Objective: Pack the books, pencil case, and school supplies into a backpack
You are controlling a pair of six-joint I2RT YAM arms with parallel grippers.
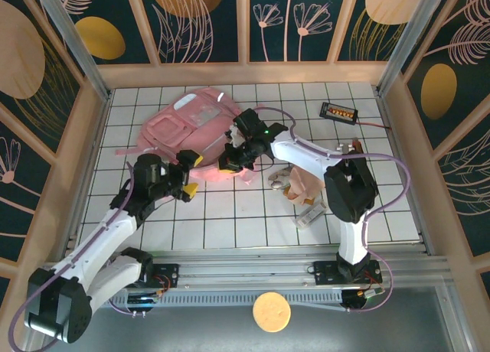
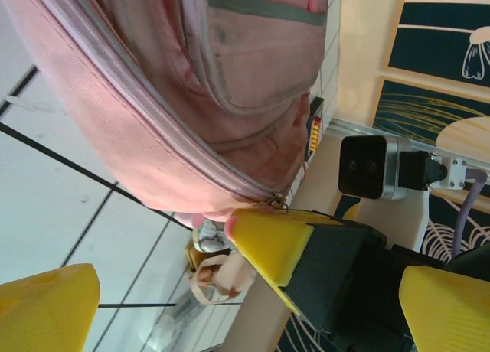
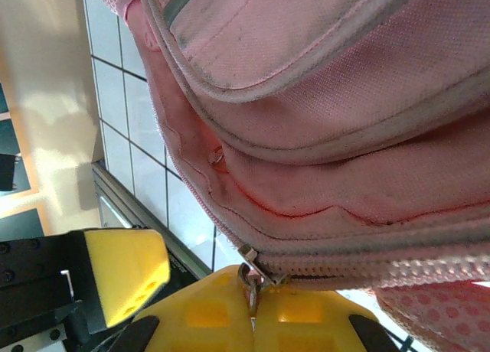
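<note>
The right gripper's (image 3: 253,310) jaws are clenched on the backpack's (image 1: 184,126) zipper pull (image 3: 250,269); the left gripper's (image 1: 191,174) are spread wide, empty. The backpack is laid far-left on the table (image 1: 230,214), its near edge hidden from above by both grippers. The pencil case (image 1: 301,182) is partly covered by the right arm (image 1: 306,157). The pull is too small to be made out from above.

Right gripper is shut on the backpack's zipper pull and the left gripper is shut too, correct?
No: the left gripper is open, fingers spread apart in the top view. The right gripper is shut on the zipper pull of the backpack.
</note>
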